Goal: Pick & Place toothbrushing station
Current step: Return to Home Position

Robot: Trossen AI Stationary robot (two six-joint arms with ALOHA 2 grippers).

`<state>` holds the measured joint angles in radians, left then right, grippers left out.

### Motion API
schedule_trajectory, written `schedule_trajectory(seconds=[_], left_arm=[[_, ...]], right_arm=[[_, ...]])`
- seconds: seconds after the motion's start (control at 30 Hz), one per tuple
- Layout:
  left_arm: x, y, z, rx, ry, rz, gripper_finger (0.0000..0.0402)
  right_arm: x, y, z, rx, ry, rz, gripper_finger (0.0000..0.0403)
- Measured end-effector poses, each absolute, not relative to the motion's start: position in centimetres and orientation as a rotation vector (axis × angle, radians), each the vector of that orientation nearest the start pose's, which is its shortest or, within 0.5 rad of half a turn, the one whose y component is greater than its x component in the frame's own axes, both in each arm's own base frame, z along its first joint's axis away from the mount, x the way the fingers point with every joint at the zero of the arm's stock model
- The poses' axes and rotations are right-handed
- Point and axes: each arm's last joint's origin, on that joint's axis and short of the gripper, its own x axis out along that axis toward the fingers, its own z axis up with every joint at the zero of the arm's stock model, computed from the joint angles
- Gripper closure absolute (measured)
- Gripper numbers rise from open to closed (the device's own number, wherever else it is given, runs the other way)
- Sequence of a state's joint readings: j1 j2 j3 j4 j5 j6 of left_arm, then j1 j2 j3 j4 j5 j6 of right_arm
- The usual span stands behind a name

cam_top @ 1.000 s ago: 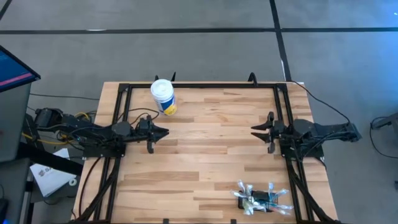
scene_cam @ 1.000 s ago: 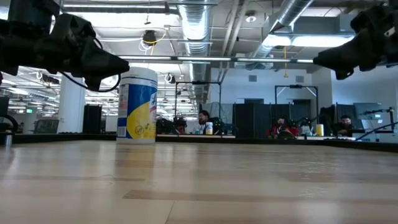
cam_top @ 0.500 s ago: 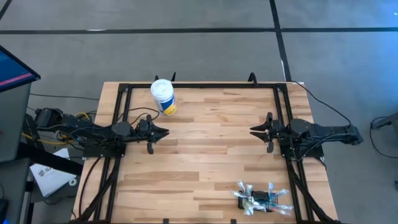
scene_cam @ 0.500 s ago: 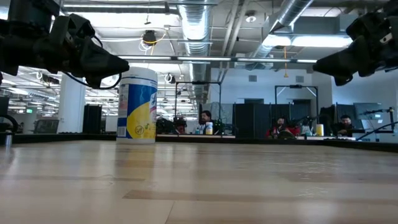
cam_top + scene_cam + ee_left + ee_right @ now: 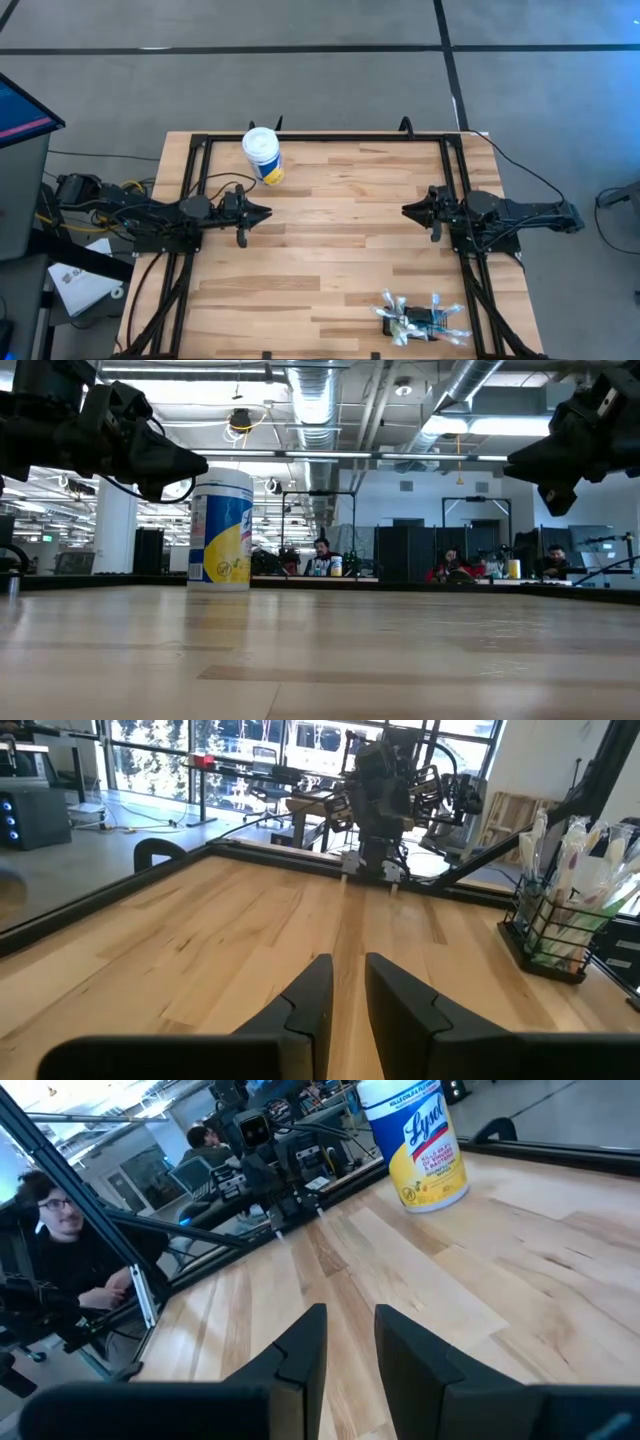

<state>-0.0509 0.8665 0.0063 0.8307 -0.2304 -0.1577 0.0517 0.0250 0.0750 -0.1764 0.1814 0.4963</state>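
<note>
The toothbrushing station (image 5: 420,320), a small black holder with several wrapped toothbrushes sticking out of it, rests on the wooden table near its front right corner; it also shows in the left wrist view (image 5: 556,925). My left gripper (image 5: 265,212) hovers level over the table's left side, its fingers (image 5: 345,965) a little apart with nothing between them. My right gripper (image 5: 405,210) hovers level over the right side and faces the left one, its fingers (image 5: 350,1318) also slightly apart and empty. Both are far from the station.
A white-lidded yellow-and-blue tub (image 5: 263,153) stands upright at the table's far left, just beyond my left gripper. Black frame rails (image 5: 320,138) run along the table's edges. A person (image 5: 55,1250) sits beyond the left edge, and others sit in the room behind.
My right gripper has rolled about the line it points along while staying in place over the table's right side. The left arm, the tub and the station have not moved.
</note>
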Motion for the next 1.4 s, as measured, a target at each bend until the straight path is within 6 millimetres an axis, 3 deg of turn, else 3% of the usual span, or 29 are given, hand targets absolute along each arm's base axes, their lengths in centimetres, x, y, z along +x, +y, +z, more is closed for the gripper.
schedule_trajectory(seconds=[0.33,0.7,0.87,1.4], left_arm=[[14.9,-0.1,15.7,-0.155,0.001,0.181,0.0344],[12.8,0.0,19.4,-0.198,-0.302,0.156,0.0344],[11.6,0.1,20.6,-0.214,-0.422,0.146,0.0344],[9.4,0.2,22.3,-0.239,-0.618,0.127,0.0344]], right_arm=[[9.3,0.0,17.0,0.482,0.092,-0.159,0.0324],[9.2,0.0,17.2,0.487,0.053,-0.145,0.0324],[9.6,0.0,17.1,0.502,-0.062,-0.115,0.0324],[9.7,0.1,17.0,0.504,-0.076,-0.104,0.0324]])
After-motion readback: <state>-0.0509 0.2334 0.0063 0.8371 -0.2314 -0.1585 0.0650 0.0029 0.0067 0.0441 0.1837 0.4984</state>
